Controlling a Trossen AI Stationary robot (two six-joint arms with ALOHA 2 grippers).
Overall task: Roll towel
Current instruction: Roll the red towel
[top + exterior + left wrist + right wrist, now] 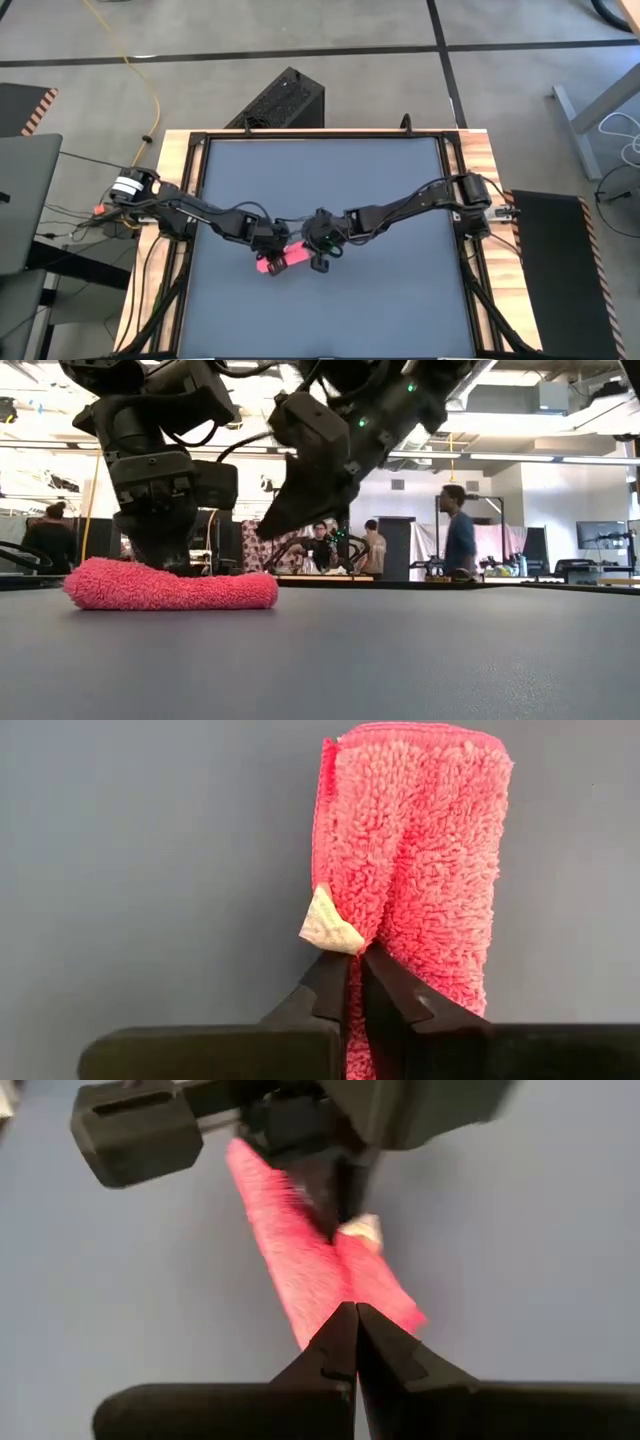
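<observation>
Nearest to us in the low view, the grey table (400, 660) runs bare right up to the camera, so we have loads of free room on that side. The towel (170, 585) lies as a narrow pink-red roll flat on the mat, a bit front of centre and toward the left arm's side in the high view (275, 262). Open mat surrounds it on every side, and it sits well away from the table's wooden edges (170, 180).

The left gripper (355, 965) is clenched at the roll's edge, its tips pressed together right by a small white tag (330, 928); we can't tell if it's actually pinching fabric or just the tag. The right gripper (355, 1312) is closed too, tips together just above the towel's other end, grasping nothing we can see. Both arms crowd in over the roll from either side, so the space straight above it is pretty packed.

Further back, past the table, it's a big lab room: a few people (460, 530) stand among desks, with screens (600, 535) on the far side. On the floor behind the table sits a black box (280, 100), next to a yellow cable (150, 90).
</observation>
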